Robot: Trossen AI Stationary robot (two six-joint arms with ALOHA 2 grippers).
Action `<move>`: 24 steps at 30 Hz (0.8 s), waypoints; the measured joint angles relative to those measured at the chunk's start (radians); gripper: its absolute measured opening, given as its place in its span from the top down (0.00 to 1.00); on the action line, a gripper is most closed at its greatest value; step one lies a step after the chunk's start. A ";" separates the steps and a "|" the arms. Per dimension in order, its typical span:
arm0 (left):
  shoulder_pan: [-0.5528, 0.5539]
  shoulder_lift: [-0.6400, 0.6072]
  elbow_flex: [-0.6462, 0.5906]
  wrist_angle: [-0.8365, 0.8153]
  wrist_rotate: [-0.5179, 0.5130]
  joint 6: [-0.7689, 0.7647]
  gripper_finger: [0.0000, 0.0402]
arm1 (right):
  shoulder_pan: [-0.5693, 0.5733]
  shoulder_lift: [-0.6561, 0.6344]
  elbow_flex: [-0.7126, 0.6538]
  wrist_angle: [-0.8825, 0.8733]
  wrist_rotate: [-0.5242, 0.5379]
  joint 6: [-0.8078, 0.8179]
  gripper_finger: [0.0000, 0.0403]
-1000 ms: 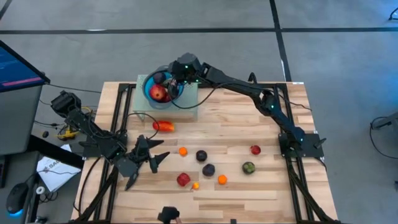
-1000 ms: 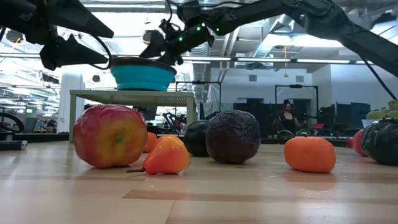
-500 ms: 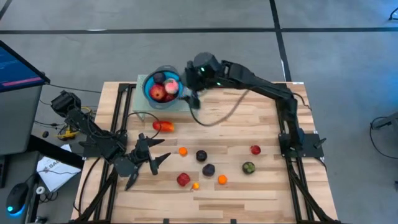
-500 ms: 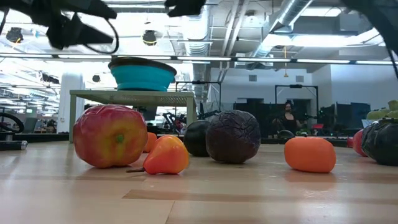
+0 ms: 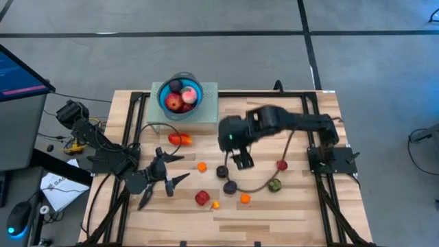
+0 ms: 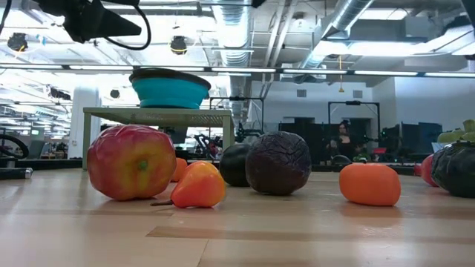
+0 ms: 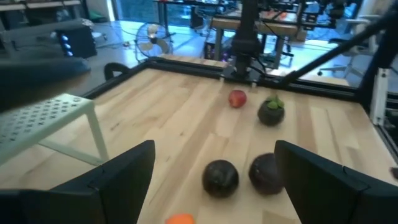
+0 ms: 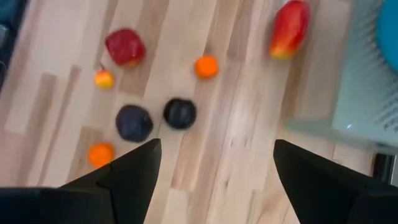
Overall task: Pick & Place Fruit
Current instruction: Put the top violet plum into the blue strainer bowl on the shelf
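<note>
Loose fruit lies on the wooden table: a long red-orange piece (image 5: 180,138), two orange balls, a small yellow-orange fruit, two dark purple balls (image 5: 222,171) (image 5: 230,186), a red apple (image 5: 202,197), a green ball (image 5: 274,184) and a small red one (image 5: 281,165). More fruit sits in the blue bowl (image 5: 164,103) on a pale stand (image 5: 208,113) at the far side. My right gripper (image 5: 241,159) (image 8: 216,146) hangs open above the table's middle, over the dark balls (image 8: 180,113), and holds nothing. My left gripper (image 5: 175,168) (image 7: 214,146) stands open at the near left, left of the fruit.
A black frame (image 5: 319,137) runs along the table's edges. A cable (image 5: 264,184) droops from the right arm down among the fruit. A monitor (image 5: 20,72) and papers (image 5: 58,189) lie off the table's left side. In the low view the small yellow-orange fruit stands nearest.
My right gripper has swung away from the bowl toward the table's near edge, to above the loose fruit in the middle, and has tipped to point steeply down. My left gripper has risen a little and rolled. No fruit has moved.
</note>
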 joint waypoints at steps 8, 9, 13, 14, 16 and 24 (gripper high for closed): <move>0.000 0.008 0.000 -0.001 0.100 0.000 0.20 | 0.167 -0.293 -0.573 0.292 0.229 0.241 0.24; 0.004 0.015 0.000 -0.003 0.118 0.004 0.20 | 0.184 -0.346 -0.673 0.370 0.250 0.283 0.24; 0.055 0.057 -0.001 -0.002 0.255 0.015 0.20 | 0.233 -0.537 -1.032 0.627 0.277 0.455 0.24; 0.080 0.069 -0.001 0.002 0.310 0.016 0.20 | 0.243 -0.581 -1.120 0.673 0.277 0.498 0.24; 0.147 0.099 -0.001 0.007 0.433 0.004 0.20 | 0.260 -0.641 -1.260 0.782 0.277 0.568 0.24; 0.395 0.311 0.140 -0.033 0.840 0.196 0.20 | 0.333 -0.689 -1.677 1.416 0.276 0.714 0.24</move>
